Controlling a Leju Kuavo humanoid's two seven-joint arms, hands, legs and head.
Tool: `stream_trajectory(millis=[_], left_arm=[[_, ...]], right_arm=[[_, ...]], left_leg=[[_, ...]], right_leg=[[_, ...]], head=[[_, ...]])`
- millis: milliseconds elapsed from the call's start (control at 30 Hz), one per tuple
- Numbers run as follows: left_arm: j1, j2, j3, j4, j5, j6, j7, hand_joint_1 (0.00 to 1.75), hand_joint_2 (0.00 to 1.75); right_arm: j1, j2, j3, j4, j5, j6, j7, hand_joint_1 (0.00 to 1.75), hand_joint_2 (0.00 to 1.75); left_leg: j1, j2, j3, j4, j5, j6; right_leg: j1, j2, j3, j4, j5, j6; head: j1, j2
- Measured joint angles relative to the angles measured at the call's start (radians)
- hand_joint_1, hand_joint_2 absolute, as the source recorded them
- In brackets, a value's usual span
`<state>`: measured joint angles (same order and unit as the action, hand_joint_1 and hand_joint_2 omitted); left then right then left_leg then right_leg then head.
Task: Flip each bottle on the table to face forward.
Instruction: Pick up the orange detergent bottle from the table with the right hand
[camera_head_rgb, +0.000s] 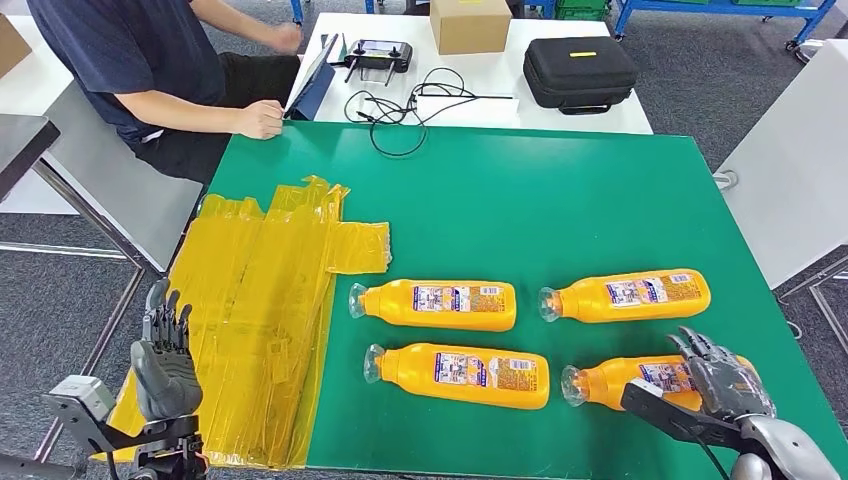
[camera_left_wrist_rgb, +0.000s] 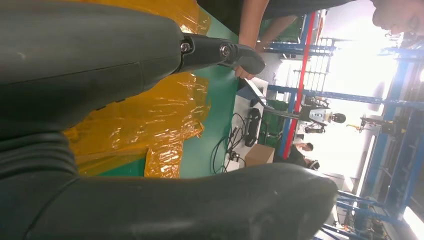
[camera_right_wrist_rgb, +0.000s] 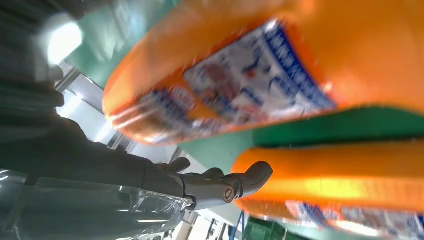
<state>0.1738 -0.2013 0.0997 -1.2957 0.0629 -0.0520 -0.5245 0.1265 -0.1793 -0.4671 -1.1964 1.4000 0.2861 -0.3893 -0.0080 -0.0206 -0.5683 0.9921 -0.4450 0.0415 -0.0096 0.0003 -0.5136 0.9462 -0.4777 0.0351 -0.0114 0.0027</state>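
Nearest the robot, the right hand (camera_head_rgb: 722, 378) lies over the wide end of the front right bottle (camera_head_rgb: 625, 380), fingers spread and draped across its label; whether they have closed on it I cannot tell, though the right wrist view puts the fingers (camera_right_wrist_rgb: 235, 182) just beside the orange body rather than wrapped round it. The left hand (camera_head_rgb: 165, 355) stands upright off the left edge of the table (camera_head_rgb: 560, 200), open and holding nothing, beside the crumpled yellow plastic sheet (camera_head_rgb: 260, 310), well apart from every bottle. All four bottles lie flat on the green top with their long axes running left to right, clear caps pointing to the robot's left. The front left bottle (camera_head_rgb: 462, 374) sits beside the one under the hand; behind them lie the back left bottle (camera_head_rgb: 438, 303) and the back right bottle (camera_head_rgb: 628, 294). The right hand is plainly the nearer one, and the bottle runs leftward from it, so a roll about that long axis looks like the coming move. Farther back, a person (camera_head_rgb: 150, 70) sits at a white table by a black case (camera_head_rgb: 580, 70).
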Motion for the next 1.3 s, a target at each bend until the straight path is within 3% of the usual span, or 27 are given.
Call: stream_trajectory(millis=[300,633,667,767,800,1200,1300], left_arm=[[0.014,-0.018,0.032,-0.016,-0.013,-0.018,0.01,0.0,0.0],[0.012,-0.031,0.044,-0.016,-0.023,-0.024,0.019,0.0,0.0],[0.012,-0.032,0.045,-0.016,-0.023,-0.024,0.019,0.0,0.0],[0.011,-0.034,0.047,-0.016,-0.023,-0.024,0.02,0.0,0.0],[0.011,-0.034,0.047,-0.016,-0.023,-0.025,0.021,0.0,0.0],[0.009,-0.045,0.048,-0.016,-0.033,-0.034,0.046,0.0,0.0],[0.006,-0.045,0.048,-0.016,-0.034,-0.035,0.048,0.0,0.0]], right_arm=[[0.0,0.0,-0.002,0.04,0.032,0.004,0.024,0.0,1.75],[0.01,0.0,-0.086,0.044,0.078,0.02,0.028,0.02,1.75],[0.011,0.0,-0.092,0.044,0.08,0.02,0.028,0.32,1.75],[0.013,0.003,-0.115,0.044,0.1,0.025,0.024,1.61,1.75],[0.013,0.005,-0.125,0.044,0.109,0.029,0.02,1.75,1.75],[0.029,0.06,-0.229,0.008,0.142,0.068,-0.024,1.75,1.75],[0.032,0.08,-0.249,-0.016,0.141,0.083,-0.075,1.75,1.75]], left_leg=[[0.0,0.0,0.0,0.0,0.0,0.0],[0.0,0.0,0.0,0.0,0.0,0.0],[0.0,0.0,0.0,0.0,0.0,0.0],[0.0,0.0,0.0,0.0,0.0,0.0],[0.0,0.0,0.0,0.0,0.0,0.0],[0.0,0.0,0.001,0.0,0.0,0.0],[0.0,0.001,0.001,0.0,0.0,0.0]], right_leg=[[0.0,0.0,0.0,0.0,0.0,0.0],[0.0,0.0,0.0,0.0,0.0,0.0],[0.0,0.0,0.0,0.0,0.0,0.0],[0.0,0.0,0.0,0.0,0.0,0.0],[0.0,0.0,0.0,0.0,0.0,0.0],[0.0,0.0,0.0,0.0,0.0,0.0],[0.0,0.0,0.0,0.0,0.0,0.0]], head=[[0.0,0.0],[0.0,0.0],[0.0,0.0],[0.0,0.0],[0.0,0.0],[0.0,0.0],[0.0,0.0]])
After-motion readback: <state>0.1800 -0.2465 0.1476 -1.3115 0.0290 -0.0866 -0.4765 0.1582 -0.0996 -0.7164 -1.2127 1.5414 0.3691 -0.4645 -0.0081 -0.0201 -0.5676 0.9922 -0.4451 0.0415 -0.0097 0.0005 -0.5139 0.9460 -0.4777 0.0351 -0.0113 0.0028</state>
